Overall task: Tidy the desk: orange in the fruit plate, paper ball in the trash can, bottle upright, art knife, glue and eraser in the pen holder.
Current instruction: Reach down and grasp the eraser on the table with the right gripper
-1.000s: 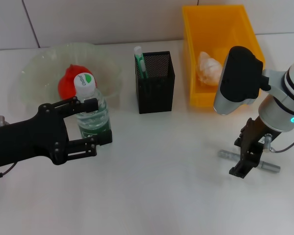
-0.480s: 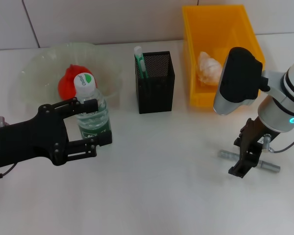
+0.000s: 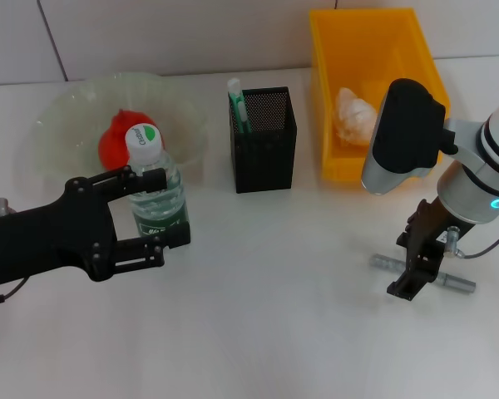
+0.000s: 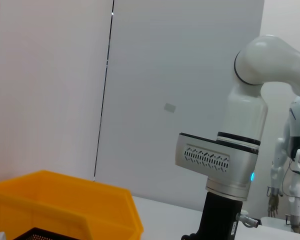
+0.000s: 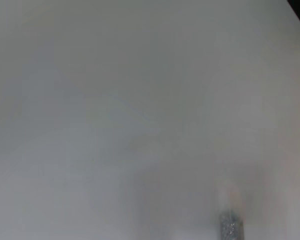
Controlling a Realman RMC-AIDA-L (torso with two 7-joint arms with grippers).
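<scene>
While the orange lies in the fruit plate, the paper ball in the trash can and the bottle stands upright between the left claw's spread fingers, the art knife right of the pen holder remains, under the right claw, which is open.

Open desk surface across the near centre, bounded behind by pen holder, trash can and fruit plate, flanked by upright bottle and art knife.
</scene>
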